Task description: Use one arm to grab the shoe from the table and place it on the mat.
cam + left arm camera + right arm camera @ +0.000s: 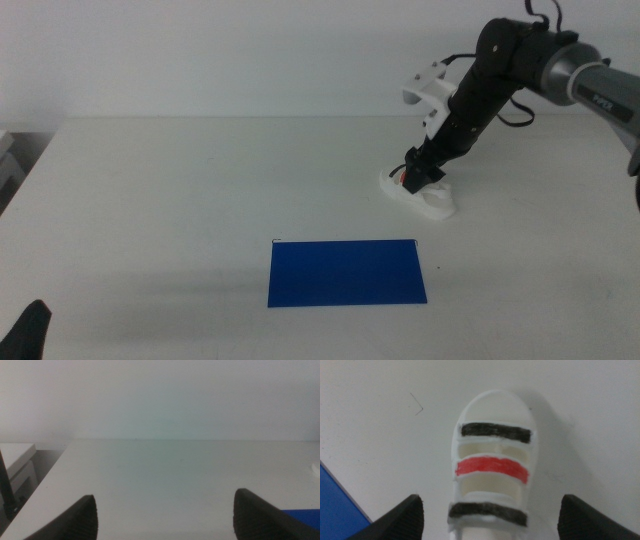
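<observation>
The left gripper [30, 330] is nearest the camera, a dark tip at the bottom left corner of the middle view, well apart from everything else; in its own wrist view its jaws stand wide apart over bare table [165, 480]. Beyond it the blue mat [346, 272] lies flat on the table [180, 190], a little right of centre. Farther back and to the right sits the white shoe [420, 195], on the table and apart from the mat, near its far right corner. The arm [500, 70] reaches in from the right and angles down to the shoe, with the right gripper [420, 172] low over it. In the right wrist view the shoe [492, 470] shows two black straps and a red one between them, and the right gripper's [490, 520] jaws stand open, one on each side of the shoe, not touching it. A corner of the mat [337, 510] shows beside the shoe.
</observation>
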Robot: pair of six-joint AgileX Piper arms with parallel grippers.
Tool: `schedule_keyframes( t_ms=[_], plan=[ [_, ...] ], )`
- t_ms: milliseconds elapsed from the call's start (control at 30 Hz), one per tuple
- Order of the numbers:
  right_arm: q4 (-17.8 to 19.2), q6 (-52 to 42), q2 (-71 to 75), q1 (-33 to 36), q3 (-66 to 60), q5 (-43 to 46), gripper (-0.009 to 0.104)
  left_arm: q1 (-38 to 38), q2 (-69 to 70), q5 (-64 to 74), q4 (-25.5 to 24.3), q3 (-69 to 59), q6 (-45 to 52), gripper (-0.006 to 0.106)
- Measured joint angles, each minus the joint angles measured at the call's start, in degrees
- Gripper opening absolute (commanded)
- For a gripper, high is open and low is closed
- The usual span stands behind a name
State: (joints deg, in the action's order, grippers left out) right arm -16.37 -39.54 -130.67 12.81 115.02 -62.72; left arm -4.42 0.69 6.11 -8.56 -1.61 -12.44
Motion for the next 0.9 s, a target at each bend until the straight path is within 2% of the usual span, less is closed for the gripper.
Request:
schedule_keyframes(
  t_ms=[267,400,467,500,633,667,900],
  plan=[
    [0.17,-0.20,-2.44,0.63,0.00,0.18,0.091,0.00,0.00,0.00,0.00,0.00,0.00,0.092],
    [0.17,-0.22,-3.57,0.68,0.00,0.18,0.083,0.00,0.00,0.00,0.00,0.00,0.00,0.092],
    [0.23,-0.22,-3.82,0.68,0.00,0.21,0.073,0.00,0.00,0.00,0.00,0.00,0.00,0.092],
    [0.23,-0.27,-3.87,0.68,0.00,0.24,0.049,0.00,0.00,0.00,0.00,0.00,0.00,0.092],
    [0.33,-0.27,-3.49,0.68,0.05,-0.32,-0.001,0.00,0.00,0.00,0.00,0.00,0.00,0.092],
    [0.33,-0.22,-3.17,0.68,0.11,-0.81,-0.004,0.00,0.00,0.00,0.00,0.00,0.00,0.092],
    [0.71,3.08,2.77,2.55,0.11,-3.66,-0.004,0.00,0.00,0.00,0.00,0.00,0.00,0.092]
  ],
)
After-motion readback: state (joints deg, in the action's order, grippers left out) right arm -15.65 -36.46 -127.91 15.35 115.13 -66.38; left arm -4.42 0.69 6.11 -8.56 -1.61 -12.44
